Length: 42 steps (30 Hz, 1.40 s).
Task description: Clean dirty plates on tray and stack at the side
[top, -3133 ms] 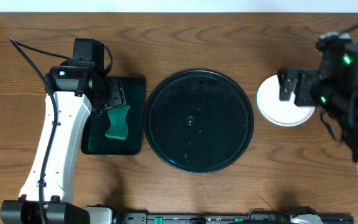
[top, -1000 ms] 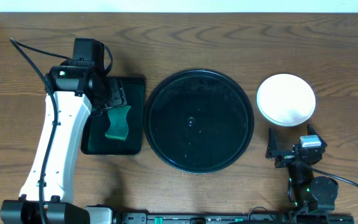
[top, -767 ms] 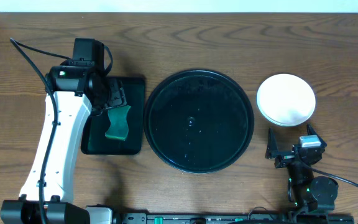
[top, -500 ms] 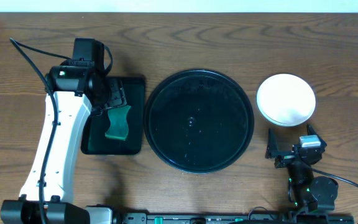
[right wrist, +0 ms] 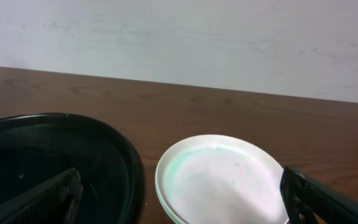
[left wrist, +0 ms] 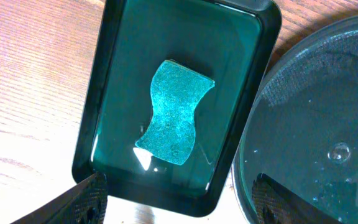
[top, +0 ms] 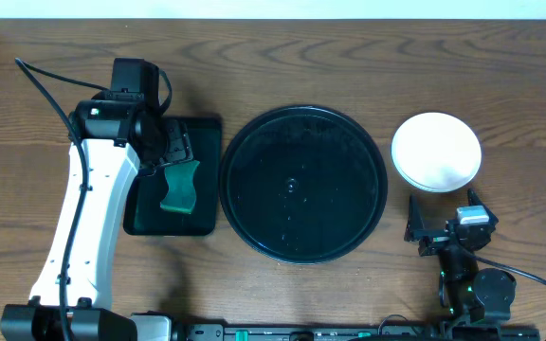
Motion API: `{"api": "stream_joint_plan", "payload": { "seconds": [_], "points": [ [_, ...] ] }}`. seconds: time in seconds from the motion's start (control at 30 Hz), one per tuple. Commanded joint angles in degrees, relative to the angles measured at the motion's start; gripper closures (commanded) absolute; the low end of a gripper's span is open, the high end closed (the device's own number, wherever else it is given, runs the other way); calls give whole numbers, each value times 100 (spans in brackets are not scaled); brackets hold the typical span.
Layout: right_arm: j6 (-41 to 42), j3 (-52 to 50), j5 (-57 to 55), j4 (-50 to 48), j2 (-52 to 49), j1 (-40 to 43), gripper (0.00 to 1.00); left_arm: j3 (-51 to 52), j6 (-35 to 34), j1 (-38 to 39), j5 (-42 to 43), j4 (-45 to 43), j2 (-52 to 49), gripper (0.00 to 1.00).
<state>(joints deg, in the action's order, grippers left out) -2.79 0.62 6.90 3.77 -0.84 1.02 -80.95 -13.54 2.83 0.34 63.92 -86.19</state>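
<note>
The large round black tray (top: 303, 183) sits mid-table with no plates on it; it also shows in the left wrist view (left wrist: 328, 124) and the right wrist view (right wrist: 48, 155). The plates (top: 436, 152) are stacked to its right, a white one on top; the stack shows in the right wrist view (right wrist: 225, 180). My right gripper (top: 446, 225) is open and empty, near the table's front edge, just in front of the stack. My left gripper (top: 171, 150) is open and empty above the small rectangular tray.
A small rectangular black tray (top: 207, 204) lies left of the round tray with a green sponge (top: 179, 187) in it, also seen in the left wrist view (left wrist: 176, 112). A pale wall (right wrist: 179, 37) stands behind the table.
The right arm has drawn back from over the plate stack to the table's front edge, leaving the stack uncovered. In the last second nothing has moved. The left arm has stayed still.
</note>
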Motion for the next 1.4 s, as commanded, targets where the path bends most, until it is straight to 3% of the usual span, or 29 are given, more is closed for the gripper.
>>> {"api": "stream_joint_plan", "payload": {
  "seconds": [0.0, 0.13, 0.23, 0.47, 0.8, 1.07, 1.37],
  "points": [
    [-72, -26, 48, -11, 55, 50, 1, -46, -48, 9, 15, 17, 151, 25],
    [-72, -26, 46, -11, 55, 50, 1, 149, -7, 9, 15, -192, 807, 25],
    [-72, -26, 48, -11, 55, 50, 1, 686, -4, 9, 37, -1113, 1606, 25],
    [-72, -26, 48, -11, 55, 50, 1, 3091, 487, -4, 31, -3560, 3897, 25],
    [-72, -26, 46, -11, 55, 50, 1, 6183, 643, -328, 37, -5748, 6398, 25],
    [-72, -26, 46, -11, 55, 50, 1, 7440, 643, -634, 76, -6017, 8100, 25],
    [-72, -26, 48, -11, 55, 50, 1, 8004, 645, -693, 52, -6035, 8614, 25]
  ]
}}
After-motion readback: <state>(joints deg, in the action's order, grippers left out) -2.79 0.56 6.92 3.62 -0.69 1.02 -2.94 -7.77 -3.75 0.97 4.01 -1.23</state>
